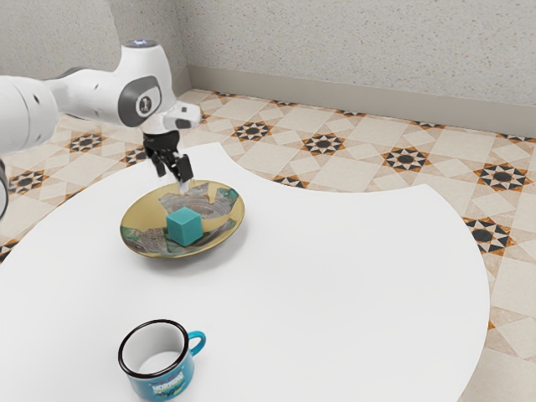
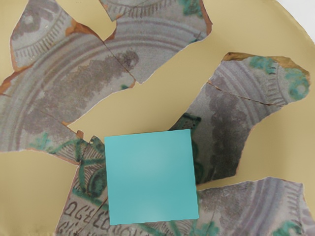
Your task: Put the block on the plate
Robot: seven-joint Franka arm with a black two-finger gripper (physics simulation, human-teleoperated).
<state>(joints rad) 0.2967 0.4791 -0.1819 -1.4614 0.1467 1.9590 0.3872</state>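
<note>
The black gripper (image 1: 172, 174) hangs above the far side of the plate in the exterior view, its two fingers apart with nothing between them. A teal block (image 1: 184, 227) rests on the gold plate (image 1: 224, 226), clear of the fingers and lower than them. In the wrist view the block (image 2: 152, 178) shows its flat top, with the patterned surface of the plate (image 2: 147, 105) around it.
A blue and white enamel mug (image 1: 159, 373) with a dark rim stands near the exterior view's lower edge, well apart from the plate. The white table (image 1: 335, 276) has a curved edge.
</note>
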